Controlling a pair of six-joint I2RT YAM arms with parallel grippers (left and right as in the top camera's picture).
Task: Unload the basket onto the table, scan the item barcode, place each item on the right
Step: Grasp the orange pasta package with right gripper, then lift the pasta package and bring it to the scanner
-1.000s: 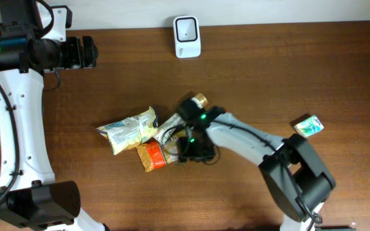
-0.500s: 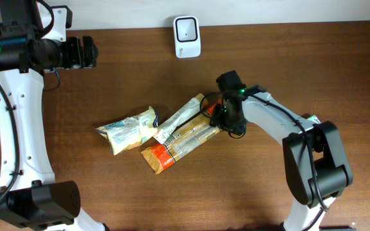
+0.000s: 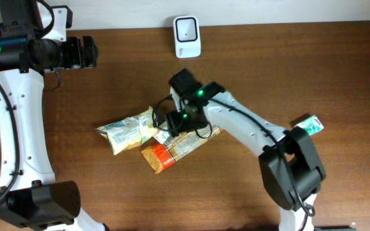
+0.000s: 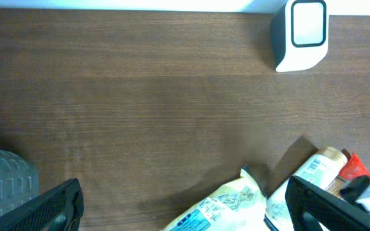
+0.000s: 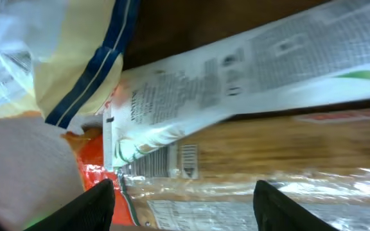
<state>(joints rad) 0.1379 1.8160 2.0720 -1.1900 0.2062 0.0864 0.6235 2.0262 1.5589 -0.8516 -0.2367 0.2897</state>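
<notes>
1. The scanner (image 3: 187,36) stood at the far edge of the counter (image 3: 313,70). All places below are given from it.
2. Three packets lay heaped well to the near side of the scanner and slightly to its left. They were a yellow-and-white bag (image 3: 128,130), a long white packet (image 5: 288,58) and an orange-ended packet (image 3: 154,156) partly under the white one.
3. My right end effector (image 3: 174,120) hung directly over this heap. Its jaws stood partly apart, and the wrist view showed nothing pinched between them.
4. A barcode (image 5: 161,162) faced upward near the end of the long white packet. I could not tell for certain which wrapper carried it.
5. Judgement: I should close across the narrow width of one packet only, clear of the barcode. I should then lift it free of its neighbours and turn the printed bars squarely toward the scanner's window.
6. My left end effector (image 3: 88,52) waited far to the scanner's left, fully open and empty.
</notes>
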